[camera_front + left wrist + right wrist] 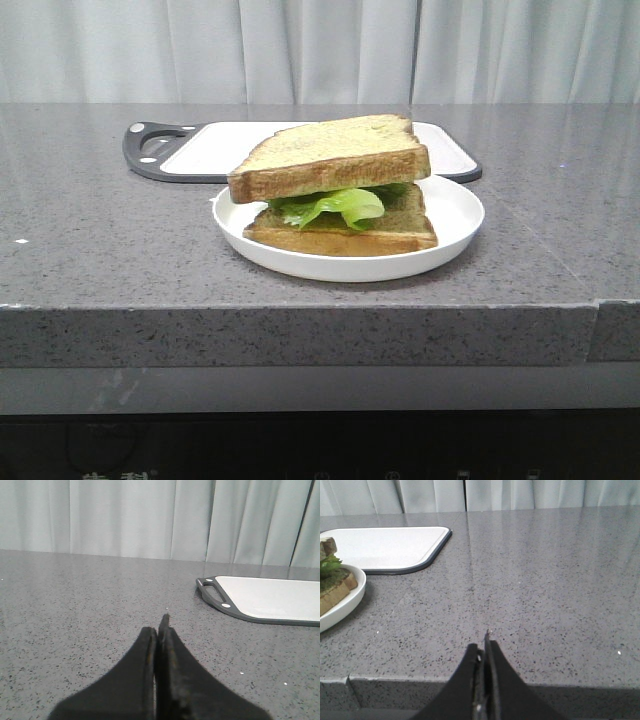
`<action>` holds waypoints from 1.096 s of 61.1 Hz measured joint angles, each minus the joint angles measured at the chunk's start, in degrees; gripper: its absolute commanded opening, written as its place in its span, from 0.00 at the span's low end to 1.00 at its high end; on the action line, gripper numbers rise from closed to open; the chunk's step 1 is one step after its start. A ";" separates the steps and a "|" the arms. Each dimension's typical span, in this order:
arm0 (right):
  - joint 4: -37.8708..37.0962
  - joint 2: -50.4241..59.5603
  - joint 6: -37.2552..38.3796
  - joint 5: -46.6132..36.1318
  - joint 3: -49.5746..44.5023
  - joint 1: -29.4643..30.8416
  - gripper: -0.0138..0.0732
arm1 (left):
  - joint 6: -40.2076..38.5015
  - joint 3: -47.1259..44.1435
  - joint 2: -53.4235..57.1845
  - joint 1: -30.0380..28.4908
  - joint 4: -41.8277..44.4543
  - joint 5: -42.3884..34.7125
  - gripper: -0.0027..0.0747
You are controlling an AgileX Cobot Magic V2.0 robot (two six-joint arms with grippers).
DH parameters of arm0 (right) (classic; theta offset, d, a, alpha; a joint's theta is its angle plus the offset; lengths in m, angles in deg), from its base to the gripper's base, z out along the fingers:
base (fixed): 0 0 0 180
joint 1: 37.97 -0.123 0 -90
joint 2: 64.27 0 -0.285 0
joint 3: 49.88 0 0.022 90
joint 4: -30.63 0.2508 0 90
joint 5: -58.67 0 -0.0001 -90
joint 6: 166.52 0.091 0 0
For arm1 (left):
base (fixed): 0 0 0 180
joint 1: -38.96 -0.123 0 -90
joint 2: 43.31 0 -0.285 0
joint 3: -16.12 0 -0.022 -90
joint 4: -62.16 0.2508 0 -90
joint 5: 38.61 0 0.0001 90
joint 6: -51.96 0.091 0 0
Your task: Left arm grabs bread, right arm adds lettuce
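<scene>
A grey speckled stone countertop [100, 250] carries two items directly on its surface. A white round plate [455, 215] sits near the counter's front edge, holding a stacked sandwich. Just behind the plate, touching or nearly touching its far rim, a white cutting board [200, 148] with a dark grey border lies flat; its handle end, with a cut-out grip, extends to the left of the plate. In the right wrist view the board's rounded corner [427, 555] lies just beyond the plate's rim [350, 602]. A seam runs across the countertop to the right of the plate, towards a step in the front edge.
</scene>
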 measured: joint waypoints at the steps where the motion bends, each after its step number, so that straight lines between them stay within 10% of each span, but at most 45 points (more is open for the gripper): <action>1: 0.00 0.00 0.00 -0.28 0.00 0.00 0.08 | 0.00 0.00 0.00 0.00 0.00 0.00 0.01; 67: -5.70 0.09 8.39 -7.79 0.00 0.00 0.08 | 0.00 0.00 0.00 0.00 0.00 0.00 0.01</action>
